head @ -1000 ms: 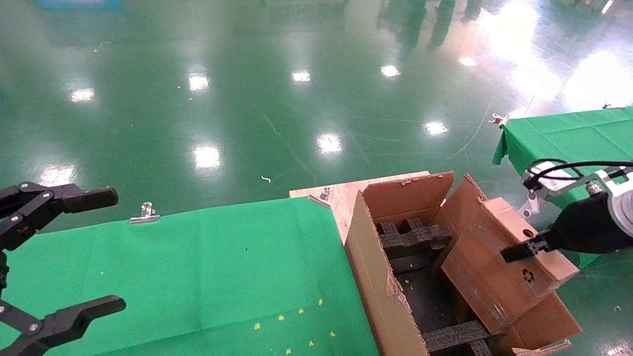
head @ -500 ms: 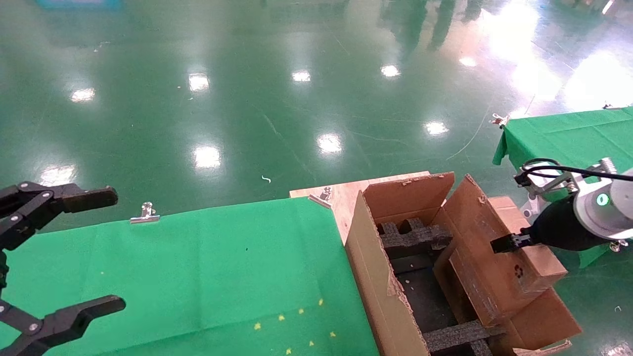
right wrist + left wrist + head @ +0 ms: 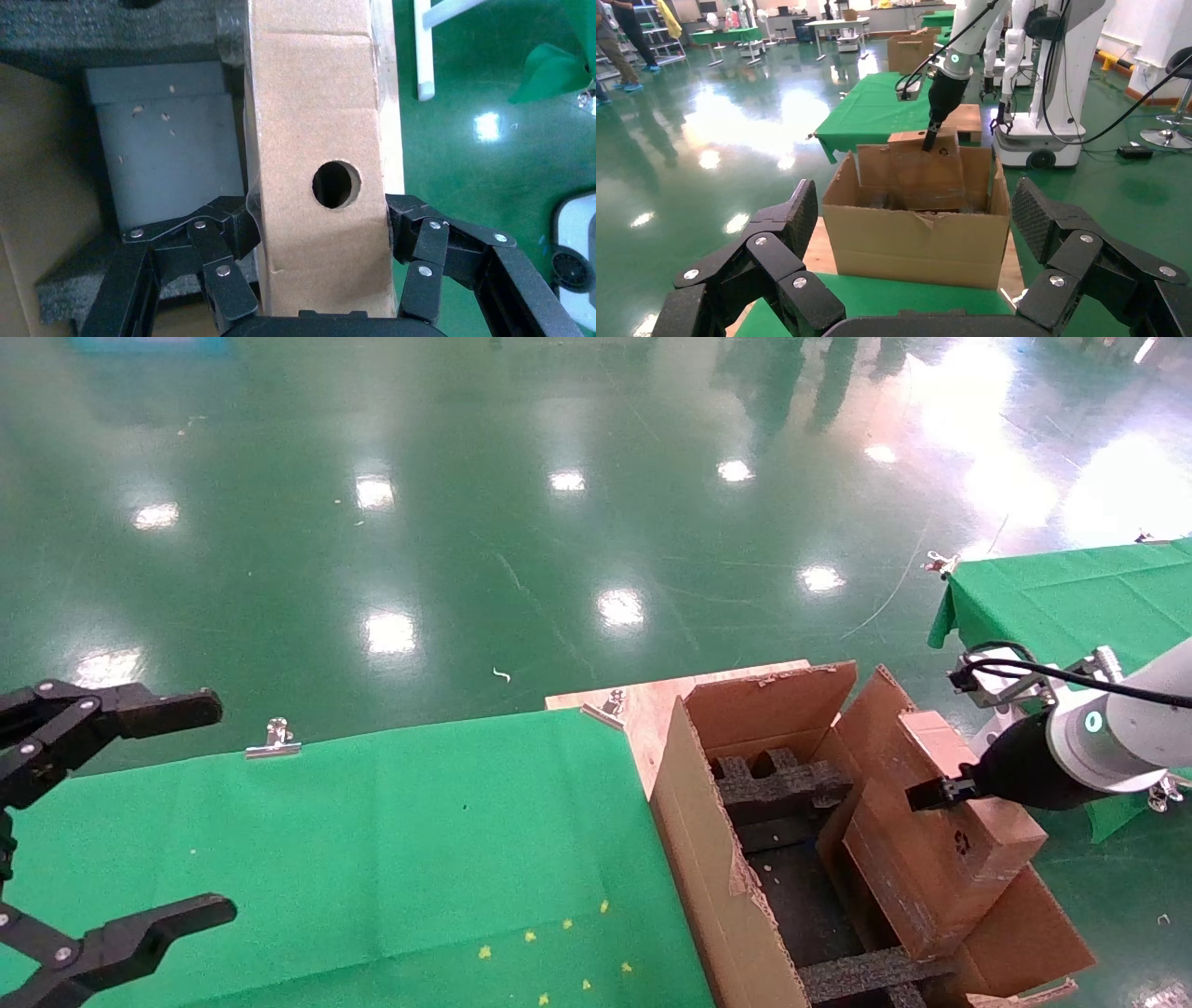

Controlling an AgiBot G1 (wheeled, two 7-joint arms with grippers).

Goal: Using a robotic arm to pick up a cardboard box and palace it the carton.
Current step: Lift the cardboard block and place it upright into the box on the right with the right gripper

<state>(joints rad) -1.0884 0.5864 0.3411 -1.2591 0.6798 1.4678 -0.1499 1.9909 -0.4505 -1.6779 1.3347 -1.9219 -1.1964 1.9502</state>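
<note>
Right arm: white-and-silver jointed robotic arm [image 3: 1131,724] w/ black cable at wrist, reaching in from right side over the carton's right edge.

Right pincer: black multi-finger pincer [image 3: 931,795] clamped on the small box; wrist view shows its fingers [image 3: 239,235] pressed vs. both long sides, just below the round hole.

Small box: small closed brown rectangular cardboard box [image 3: 941,836] w/ round hole in narrow face [image 3: 336,184] and small recycling mark on side; held tilted, lower end down inside the carton's right part, upper end sticking above the rim. Whether it touches the foam can't be told.

Carton: large brown corrugated carton [image 3: 712,859] w/ ragged flaps open, at right end of worktop; left wrist view shows it from the front [image 3: 919,242] w/ small box poking up out of it.

Foam: black foam inserts [image 3: 778,784] inside carton, at far end and near end; dark floor betw. them.

Worktop: green-cloth-covered worktop [image 3: 372,850], bare wood patch next to carton's far-left corner; silver binder clip [image 3: 272,740] on far edge.

Left pincer: all-black left pincer [image 3: 112,822] parked at left over the worktop, fingers wide apart, holding nothing.

Second worktop: another green-covered worktop [image 3: 1062,593] to far right, behind right arm.
</note>
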